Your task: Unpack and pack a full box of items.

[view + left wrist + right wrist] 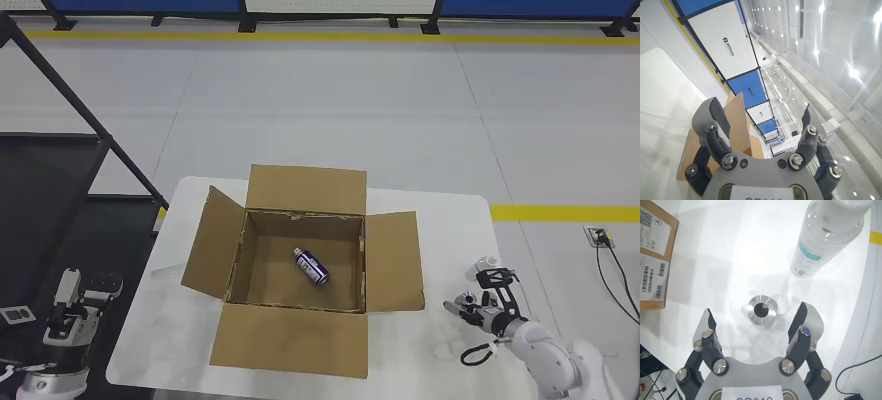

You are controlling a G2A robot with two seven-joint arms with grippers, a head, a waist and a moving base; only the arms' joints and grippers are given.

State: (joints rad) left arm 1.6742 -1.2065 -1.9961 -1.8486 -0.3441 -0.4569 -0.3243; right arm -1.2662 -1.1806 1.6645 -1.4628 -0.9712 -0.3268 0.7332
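The right claw (755, 308) is low over the near right part of the white table (440, 220), to the right of the cardboard box (305, 187). Its two fingers stand wide apart and hold nothing. Between its fingertips a small metal cylinder (762, 310) stands upright on the table, with its bored end turned up. The cylinder lies in the gap between the two black pads (797, 319), and neither pad touches it.

Near the cylinder, on the side away from the box, a clear plastic bottle (821, 241) with a teal label stands upright. It is apart from the cylinder and from the claw. On the other side, the right flap of the box (653, 256) lies folded out, with white shipping labels on it. It is well apart from the fingers, so nothing stands between the claw and the cylinder.

In the top view the right claw (478, 303) is just beside that flap. The box is open with all four flaps spread out. Inside it a small can (310, 265) with a purple label lies on its side, slanted, near the middle of the bottom.

The left claw (78, 295) is off the table, to the left of its near left corner. In its own view the left claw (761, 103) points up toward the ceiling, its fingers also spread wide and empty, and the box (736, 117) shows behind one finger.
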